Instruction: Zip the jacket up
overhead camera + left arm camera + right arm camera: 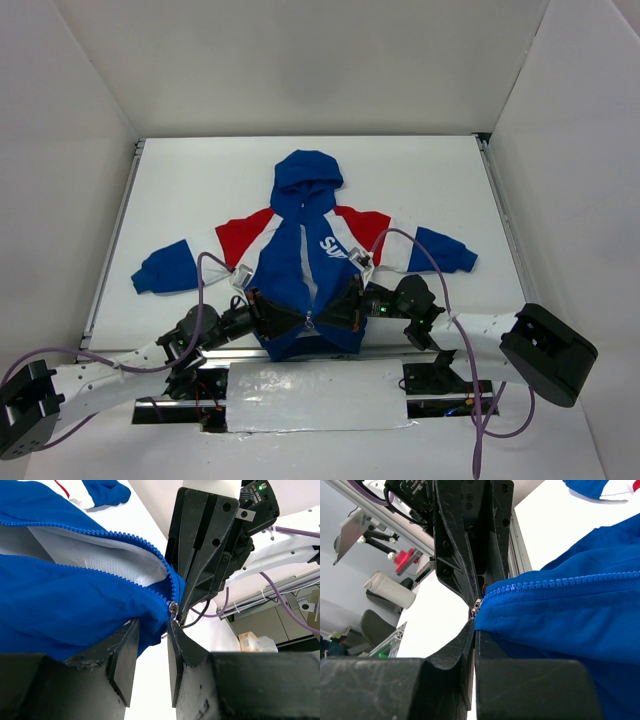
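Observation:
The jacket (300, 250) lies flat on the white table (200, 180), hood away from me, with its front open above the zipper slider (310, 322) at the bottom hem. In the left wrist view the two tooth rows part from the slider (172, 609) and white lining shows. My left gripper (262, 312) is open, and blue hem fabric hangs between its tips (152, 630). My right gripper (350, 305) faces it from the right, shut on the hem (476, 630) just below the slider (476, 607).
A foil-covered plate (310, 395) lies between the arm bases at the near edge. Metal rails run along the table's left side (115, 235) and right side (500, 220). White walls enclose the table. Purple cables (205, 270) loop over the jacket's lower sides.

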`<action>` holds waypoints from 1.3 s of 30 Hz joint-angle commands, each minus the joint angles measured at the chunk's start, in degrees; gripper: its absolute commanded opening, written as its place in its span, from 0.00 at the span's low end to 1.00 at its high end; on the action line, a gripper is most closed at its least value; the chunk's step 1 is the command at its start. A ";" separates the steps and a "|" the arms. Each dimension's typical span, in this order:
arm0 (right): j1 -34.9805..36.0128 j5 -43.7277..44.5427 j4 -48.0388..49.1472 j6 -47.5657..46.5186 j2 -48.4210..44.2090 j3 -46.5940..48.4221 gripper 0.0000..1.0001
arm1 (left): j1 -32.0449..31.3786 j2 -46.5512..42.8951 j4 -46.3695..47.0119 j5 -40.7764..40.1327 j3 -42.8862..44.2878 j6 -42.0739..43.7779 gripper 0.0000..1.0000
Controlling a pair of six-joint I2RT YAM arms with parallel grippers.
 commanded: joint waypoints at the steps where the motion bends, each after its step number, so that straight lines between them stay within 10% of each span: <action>1: -0.11 -1.09 4.61 0.07 0.10 2.65 0.00 | -0.04 0.10 4.30 0.22 0.84 1.87 0.41; 6: -0.11 -0.65 3.82 -0.28 0.53 2.83 0.00 | -0.04 -0.68 4.38 -0.13 0.75 1.96 0.39; 16: -0.20 0.58 4.60 0.86 0.62 2.74 0.00 | -0.04 -1.04 3.15 -0.40 0.75 2.49 0.00; 39: -0.81 26.95 -16.57 7.36 -5.88 9.24 0.00 | 0.05 -1.74 7.73 4.53 -4.70 1.52 0.00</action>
